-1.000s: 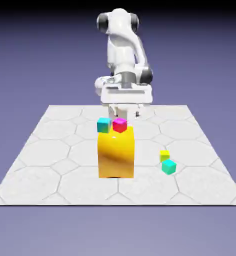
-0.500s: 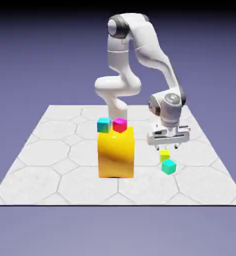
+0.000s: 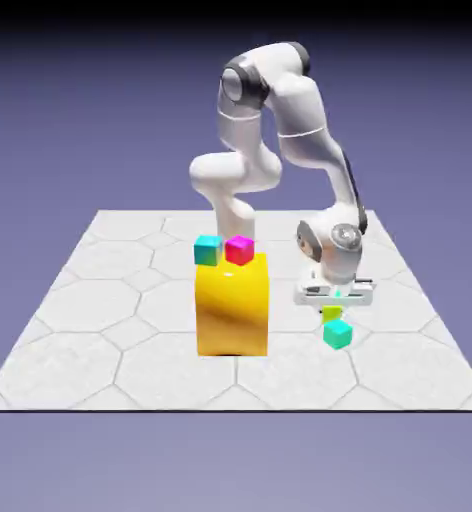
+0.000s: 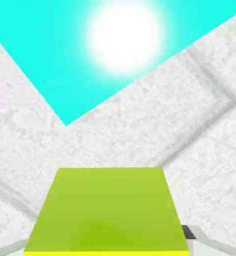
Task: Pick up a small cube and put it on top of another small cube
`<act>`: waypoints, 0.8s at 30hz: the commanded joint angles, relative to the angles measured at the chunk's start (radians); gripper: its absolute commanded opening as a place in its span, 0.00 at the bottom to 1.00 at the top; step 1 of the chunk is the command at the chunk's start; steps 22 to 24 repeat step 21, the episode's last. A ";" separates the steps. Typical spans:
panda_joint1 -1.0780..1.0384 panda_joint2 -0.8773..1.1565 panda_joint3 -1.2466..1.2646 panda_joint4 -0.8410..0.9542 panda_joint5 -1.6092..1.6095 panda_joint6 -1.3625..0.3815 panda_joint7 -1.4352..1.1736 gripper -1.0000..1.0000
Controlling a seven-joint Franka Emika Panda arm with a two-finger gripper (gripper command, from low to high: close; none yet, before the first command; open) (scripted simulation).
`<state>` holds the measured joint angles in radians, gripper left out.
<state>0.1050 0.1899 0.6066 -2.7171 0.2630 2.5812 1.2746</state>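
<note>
Pale tiled tabletop: tool lower than before, now clamped on yellow cube.

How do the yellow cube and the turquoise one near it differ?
The yellow cube sits between the hand's fingertips, while the turquoise cube lies outside them. In the exterior view, the turquoise cube is nearer the camera than the yellow cube. Both are small, plain cubes.

1 glossy amber block stands on the hexagon-patterned tabletop. At its upper end appear 2 cubes: 1 teal-blue cube, exterior view's left; 1 magenta cube, exterior view's right.
</note>
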 commanded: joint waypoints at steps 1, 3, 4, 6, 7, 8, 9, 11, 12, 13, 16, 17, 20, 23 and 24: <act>-0.019 -0.036 0.020 0.001 0.017 -0.037 -0.011 0.00; -0.051 -0.096 0.053 0.004 0.048 -0.097 -0.031 0.00; -0.051 -0.096 0.053 0.004 0.048 -0.097 -0.031 0.00; -0.097 -0.090 0.049 0.076 0.028 -0.158 0.007 0.00; -0.120 -0.086 0.046 0.112 0.018 -0.189 0.026 0.00; -0.143 -0.083 0.044 0.148 0.009 -0.220 0.045 0.00; -0.166 -0.080 0.042 0.185 -0.001 -0.250 0.064 0.00; -0.198 -0.075 0.039 0.236 -0.015 -0.294 0.091 0.00; -0.198 -0.075 0.039 0.236 -0.015 -0.294 0.091 0.00; -0.183 -0.039 0.027 0.227 -0.032 -0.251 0.102 0.00; -0.137 0.070 -0.009 0.200 -0.084 -0.123 0.137 0.00; -0.125 0.099 -0.019 0.193 -0.098 -0.088 0.146 0.00; -0.140 0.063 -0.007 0.202 -0.081 -0.131 0.135 1.00; -0.155 0.027 0.005 0.211 -0.064 -0.173 0.123 1.00; -0.155 0.027 0.005 0.211 -0.064 -0.173 0.123 1.00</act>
